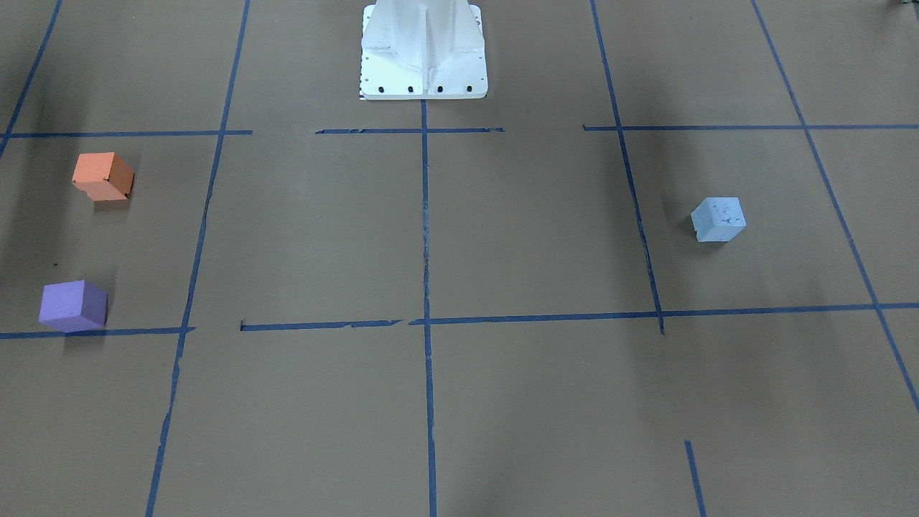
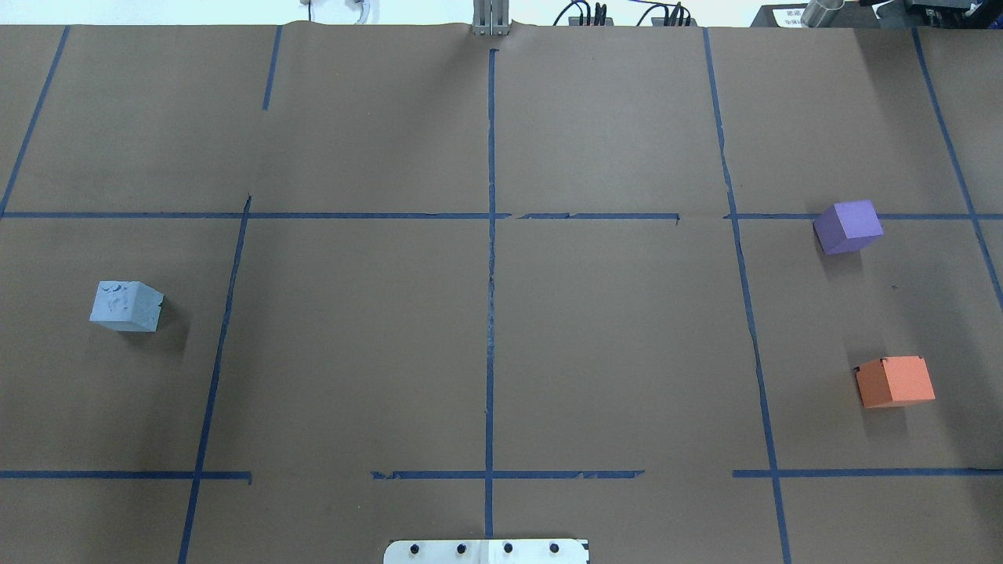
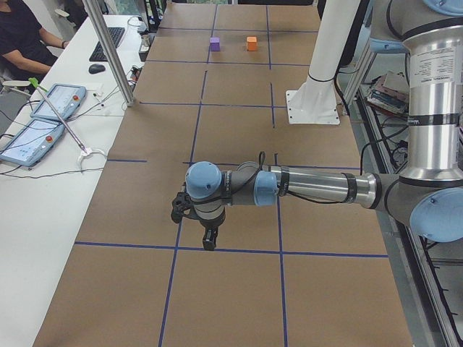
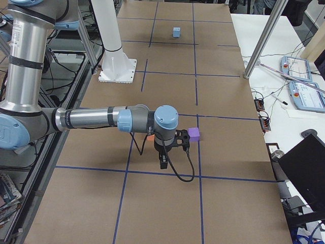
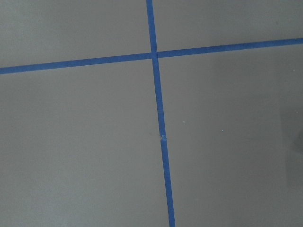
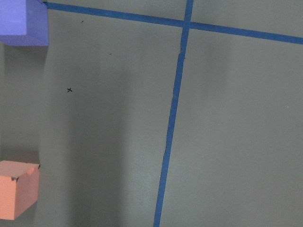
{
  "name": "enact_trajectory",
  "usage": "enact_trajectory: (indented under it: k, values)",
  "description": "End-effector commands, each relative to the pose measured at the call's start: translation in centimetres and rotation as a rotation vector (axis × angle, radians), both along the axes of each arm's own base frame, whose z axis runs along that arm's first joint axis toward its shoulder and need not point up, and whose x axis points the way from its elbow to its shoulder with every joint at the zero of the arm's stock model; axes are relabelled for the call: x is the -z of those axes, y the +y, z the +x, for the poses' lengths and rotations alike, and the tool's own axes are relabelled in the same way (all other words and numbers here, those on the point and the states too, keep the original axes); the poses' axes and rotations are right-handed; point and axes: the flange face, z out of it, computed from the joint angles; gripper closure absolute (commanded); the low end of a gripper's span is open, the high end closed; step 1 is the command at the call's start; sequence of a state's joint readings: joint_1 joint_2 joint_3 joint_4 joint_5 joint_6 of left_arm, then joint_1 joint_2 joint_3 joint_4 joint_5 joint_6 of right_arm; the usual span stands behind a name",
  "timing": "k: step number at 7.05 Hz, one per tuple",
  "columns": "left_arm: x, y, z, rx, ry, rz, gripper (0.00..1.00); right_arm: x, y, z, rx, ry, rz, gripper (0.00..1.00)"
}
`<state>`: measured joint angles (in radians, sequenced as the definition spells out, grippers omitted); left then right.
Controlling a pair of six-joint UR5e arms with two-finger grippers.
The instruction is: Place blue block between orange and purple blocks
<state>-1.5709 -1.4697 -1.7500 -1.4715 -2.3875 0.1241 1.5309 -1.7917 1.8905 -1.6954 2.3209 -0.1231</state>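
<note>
The light blue block (image 2: 125, 306) sits alone on the brown table's left side; it also shows in the front view (image 1: 718, 219) and small in the right side view (image 4: 176, 32). The purple block (image 2: 848, 226) and the orange block (image 2: 895, 381) sit on the right side with a gap between them, and both show in the right wrist view, purple (image 6: 23, 21) and orange (image 6: 16, 195). My left gripper (image 3: 208, 242) hangs above the table in the left side view only. My right gripper (image 4: 163, 161) hangs high above the table. I cannot tell whether either is open or shut.
Blue tape lines (image 2: 490, 274) divide the brown paper table into squares. The white robot base (image 1: 423, 57) stands at the table's near-middle edge. Operator desks with tablets (image 3: 43, 119) and a person (image 3: 22, 36) flank the far side.
</note>
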Motion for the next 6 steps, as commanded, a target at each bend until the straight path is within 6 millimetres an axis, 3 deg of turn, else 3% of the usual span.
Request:
enact_trajectory:
  k: [1,5,6]
  values:
    - [-0.7,0.1,0.0,0.001,-0.001,-0.016,0.0,-0.1,0.0,0.0,0.0,0.0,-0.004,0.0]
    - [-0.7,0.5,0.1,-0.006,0.01,-0.01,0.0,-0.1,0.0,0.0,-0.002,0.003,-0.004,0.0]
    - [0.0,-0.1,2.4,-0.054,0.016,0.04,0.0,-0.1,0.0,0.0,-0.003,0.0,-0.004,0.0]
